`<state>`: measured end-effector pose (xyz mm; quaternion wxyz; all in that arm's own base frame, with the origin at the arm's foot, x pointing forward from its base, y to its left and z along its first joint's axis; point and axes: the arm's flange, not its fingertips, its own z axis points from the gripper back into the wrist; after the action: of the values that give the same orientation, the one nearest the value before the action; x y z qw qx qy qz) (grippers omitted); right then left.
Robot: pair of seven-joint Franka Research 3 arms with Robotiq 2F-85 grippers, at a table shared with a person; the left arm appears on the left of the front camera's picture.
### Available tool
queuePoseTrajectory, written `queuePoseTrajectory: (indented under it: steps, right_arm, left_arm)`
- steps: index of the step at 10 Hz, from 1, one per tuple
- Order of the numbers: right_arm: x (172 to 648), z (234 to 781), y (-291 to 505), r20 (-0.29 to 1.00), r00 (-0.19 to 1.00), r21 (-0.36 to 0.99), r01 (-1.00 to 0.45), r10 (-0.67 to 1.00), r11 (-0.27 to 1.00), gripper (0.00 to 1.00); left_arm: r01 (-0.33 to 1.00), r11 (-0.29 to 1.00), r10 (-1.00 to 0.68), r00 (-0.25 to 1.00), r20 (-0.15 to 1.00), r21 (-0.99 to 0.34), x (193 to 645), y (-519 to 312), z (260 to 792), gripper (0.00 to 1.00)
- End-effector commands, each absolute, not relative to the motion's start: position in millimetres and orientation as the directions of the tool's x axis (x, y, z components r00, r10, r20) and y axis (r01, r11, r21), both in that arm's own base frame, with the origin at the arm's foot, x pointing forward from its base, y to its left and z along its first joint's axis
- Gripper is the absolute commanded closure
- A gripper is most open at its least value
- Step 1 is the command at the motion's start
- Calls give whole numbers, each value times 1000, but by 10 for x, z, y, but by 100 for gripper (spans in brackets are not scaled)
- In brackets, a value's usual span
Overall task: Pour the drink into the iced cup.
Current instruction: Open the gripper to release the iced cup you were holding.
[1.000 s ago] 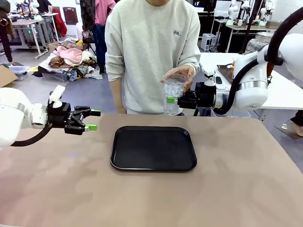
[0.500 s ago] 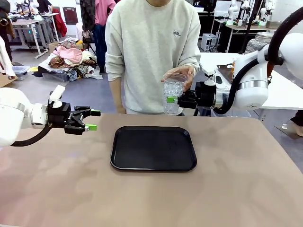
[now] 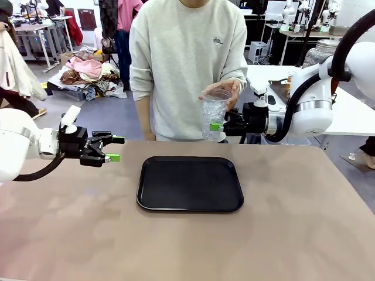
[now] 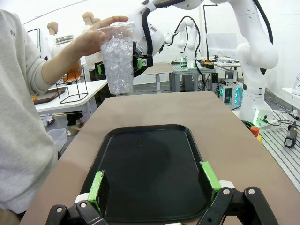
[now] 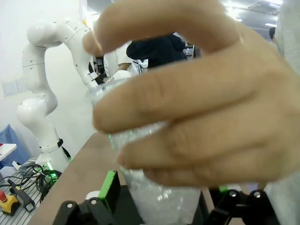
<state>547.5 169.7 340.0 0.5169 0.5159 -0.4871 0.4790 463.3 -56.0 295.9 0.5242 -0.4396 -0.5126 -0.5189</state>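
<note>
Clear iced cup (image 3: 215,115) gripped by person's hand (image 3: 229,92). Right end effector (image 3: 220,125) newly spread, holding nothing; left end effector (image 3: 115,148) open, empty. Handover seemingly done; pouring pending

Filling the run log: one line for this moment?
phase: cup handover | iced cup: held by person's hand, above table's far edge | right gripper: open around cup | left gripper: open, empty | tray: bare

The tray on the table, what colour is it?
Plain black all over; the tray shows best in the front view.
</note>
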Motion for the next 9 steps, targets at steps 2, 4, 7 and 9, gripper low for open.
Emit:
queuePoseTrajectory:
  steps: [2, 4, 7, 9]
  right_arm:
    - [5455, 3436, 1368, 993, 114, 114, -993, 2, 33, 0]
    - [5429, 3436, 1063, 993, 114, 114, -991, -2, 66, 0]
    - [5238, 3401, 662, 996, 82, 80, -994, 21, 75, 0]
    - [5083, 3313, 487, 997, 78, 76, -994, 20, 72, 0]
  left_arm:
    - [994, 85, -95, -57, 994, 65, 4638, -581, 2980, 0]
    - [994, 85, -95, -57, 994, 65, 4638, -581, 2980, 0]
    - [994, 85, -95, -57, 994, 65, 4638, -581, 2980, 0]
    - [994, 85, -95, -57, 994, 65, 4638, -581, 2980, 0]
